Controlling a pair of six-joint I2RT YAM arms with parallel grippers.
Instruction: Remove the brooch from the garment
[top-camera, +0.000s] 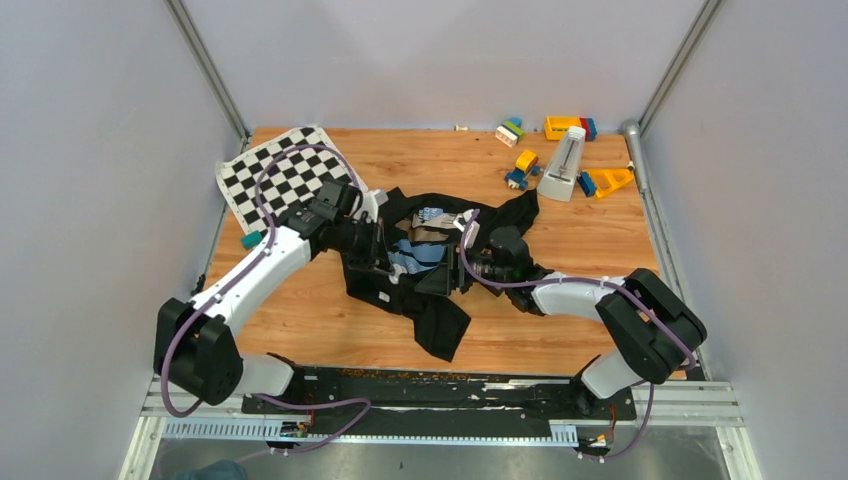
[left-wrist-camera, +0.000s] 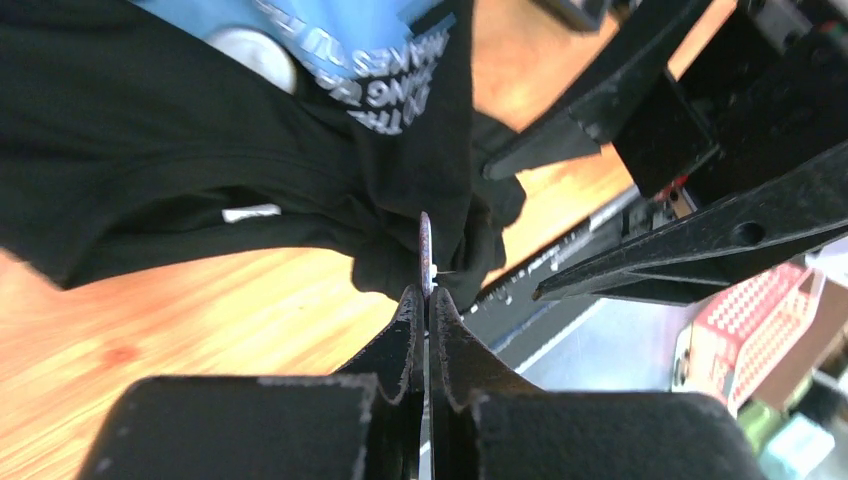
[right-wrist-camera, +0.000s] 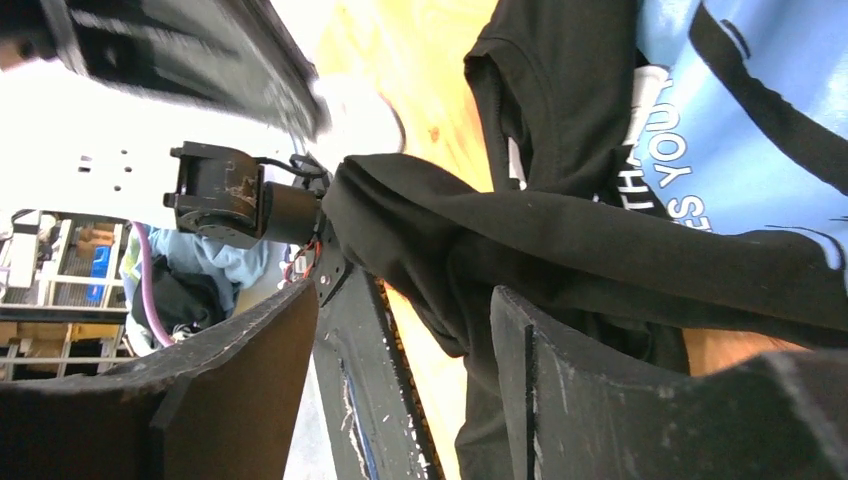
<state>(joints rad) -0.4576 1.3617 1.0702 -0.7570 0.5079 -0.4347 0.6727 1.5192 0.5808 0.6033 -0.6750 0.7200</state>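
The chequered mat lies at ten o'clock on the wooden table. The left gripper is above the garment, which lies crumpled at the table's centre with its printed patch facing up. The left jaws are pinched almost together on the brooch. It is a thin silvery piece seen edge-on, standing out toward twelve o'clock from the fingertips and clear of the cloth. The right gripper reaches in from four o'clock. Its jaws stand wide apart, with nothing between them. Toy blocks and a white wedge-shaped object sit at one o'clock.
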